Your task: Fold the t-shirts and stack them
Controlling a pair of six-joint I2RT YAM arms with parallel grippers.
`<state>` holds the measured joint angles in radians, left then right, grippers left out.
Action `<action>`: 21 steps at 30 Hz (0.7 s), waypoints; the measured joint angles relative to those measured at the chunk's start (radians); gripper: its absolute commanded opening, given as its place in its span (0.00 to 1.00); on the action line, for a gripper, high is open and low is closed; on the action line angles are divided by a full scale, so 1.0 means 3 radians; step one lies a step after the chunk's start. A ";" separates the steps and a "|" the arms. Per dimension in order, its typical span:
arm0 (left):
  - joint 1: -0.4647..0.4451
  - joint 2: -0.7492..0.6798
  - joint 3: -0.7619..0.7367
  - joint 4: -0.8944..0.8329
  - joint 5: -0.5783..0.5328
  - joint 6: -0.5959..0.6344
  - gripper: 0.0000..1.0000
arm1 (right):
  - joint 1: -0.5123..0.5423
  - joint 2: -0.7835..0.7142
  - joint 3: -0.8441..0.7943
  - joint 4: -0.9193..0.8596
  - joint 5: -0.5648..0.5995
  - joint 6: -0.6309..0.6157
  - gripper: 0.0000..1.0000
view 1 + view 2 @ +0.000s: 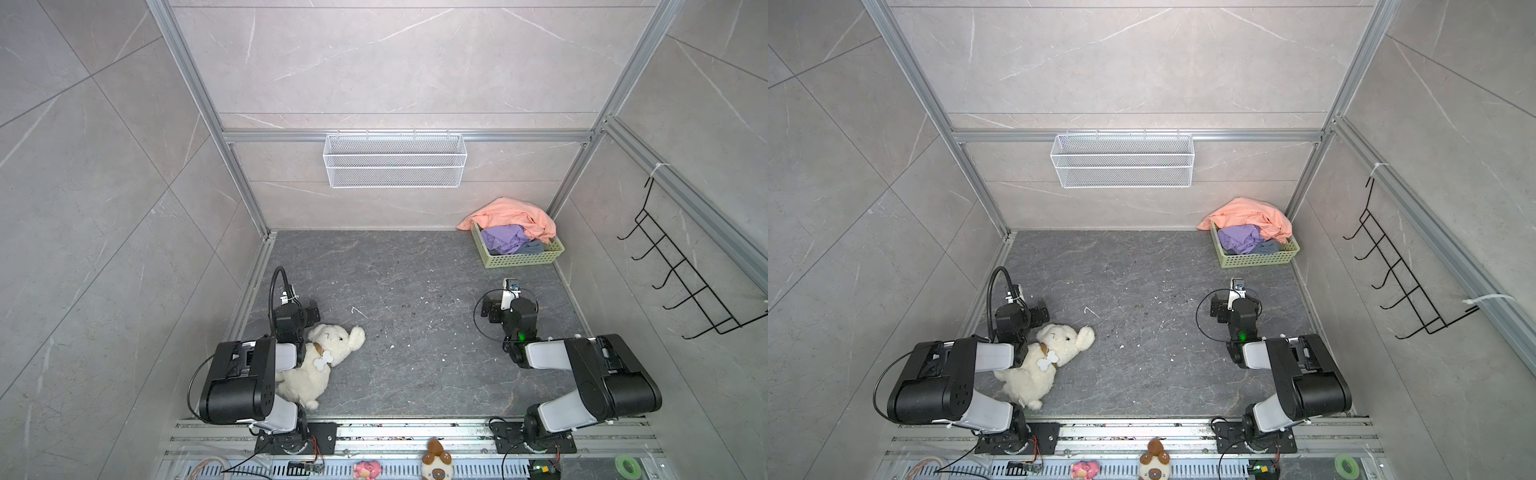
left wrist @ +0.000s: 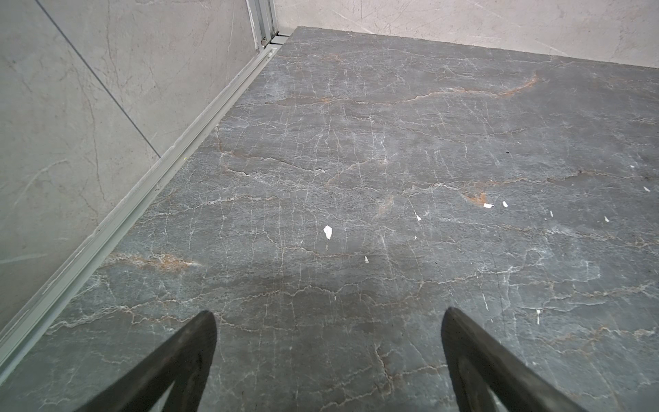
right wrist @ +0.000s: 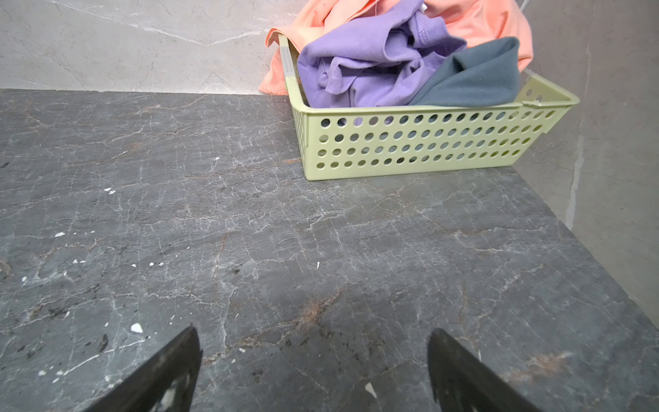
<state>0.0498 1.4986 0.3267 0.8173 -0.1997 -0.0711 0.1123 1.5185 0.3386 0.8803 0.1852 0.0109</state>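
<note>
While the left gripper (image 2: 328, 314) hangs above bare table (image 2: 356, 142) with its jaws spread wide and nothing between them, a fluffy toy dog (image 1: 320, 361) lies just beside that arm, partly under it. Farther along, a white wire rack (image 1: 395, 160) hooked on the back wall appears to hold nothing. The right gripper (image 3: 313, 331) is likewise spread apart and empty, pointed toward the green basket (image 3: 410, 149) in the far right corner. All the t-shirts (image 1: 509, 232) sit crumpled there. The orange shirt (image 3: 474, 18) spills over the back rim, the purple shirt (image 3: 367, 60) is bunched on top in the middle, and the grey shirt (image 3: 478, 78) is tucked at the side nearer the wall. They look light and limp, so each will likely sag and drag its neighbours when lifted. Pinching a raised fold of the purple one, then regripping at shoulders or hem, seems the safest hold.
</note>
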 measured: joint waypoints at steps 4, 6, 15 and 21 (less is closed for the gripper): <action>0.0001 0.0001 0.0001 0.0000 0.0000 0.0000 1.00 | 0.0000 -0.0001 0.0000 0.0000 0.0000 -0.0001 0.99; 0.0001 0.0001 0.0001 0.0001 0.0000 0.0000 1.00 | 0.0000 -0.0003 0.0001 -0.0004 0.0001 0.0000 0.99; 0.0001 -0.0577 0.0614 -0.1176 -0.0005 -0.0004 1.00 | 0.0001 -0.0862 0.0706 -0.1312 -0.0249 0.0051 0.99; -0.0037 -0.1001 0.1743 -0.2199 0.0206 -0.0345 1.00 | 0.0207 -0.1181 0.1575 -0.2246 -0.0570 0.0655 0.99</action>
<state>0.0387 1.1984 0.8497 0.1577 -0.1379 -0.1745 0.1745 1.1641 0.8112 0.2066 0.0143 0.2073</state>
